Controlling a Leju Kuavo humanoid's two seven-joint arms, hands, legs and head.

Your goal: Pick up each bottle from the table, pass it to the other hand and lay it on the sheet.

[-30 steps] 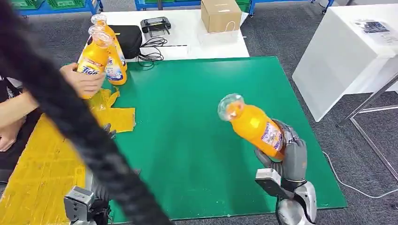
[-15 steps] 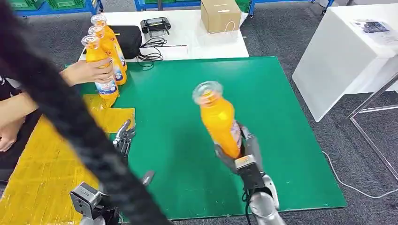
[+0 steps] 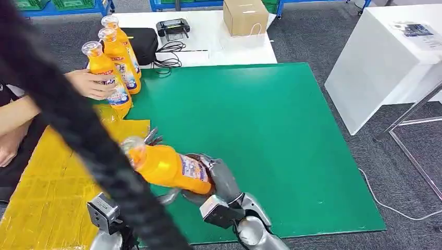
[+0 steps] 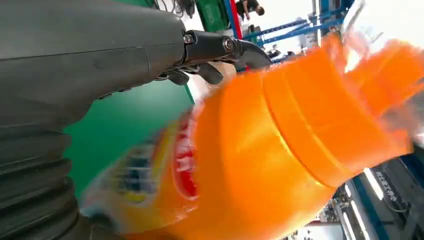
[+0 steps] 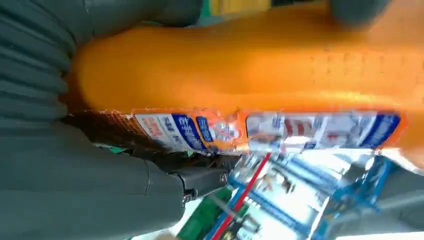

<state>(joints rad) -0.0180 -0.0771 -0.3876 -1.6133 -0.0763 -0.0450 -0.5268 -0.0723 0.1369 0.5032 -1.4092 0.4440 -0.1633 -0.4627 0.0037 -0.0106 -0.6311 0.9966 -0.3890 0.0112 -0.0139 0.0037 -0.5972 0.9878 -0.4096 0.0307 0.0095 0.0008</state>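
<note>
Currently the right hand [image 3: 221, 179] clamps its fingers on an orange detergent bottle [image 3: 169, 167], lower centre; left hand [image 3: 151, 139] fingers apart. Handover pending; yellow sheet [image 3: 41, 192] bare.

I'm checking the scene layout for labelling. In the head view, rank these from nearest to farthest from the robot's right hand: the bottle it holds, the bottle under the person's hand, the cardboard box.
From the right hand:
1. Held bottle, in its grip, over the green mat's near left part.
2. Person's bottle, upright at the mat's far left.
3. Cardboard box, on the white table beyond the mat.
</note>
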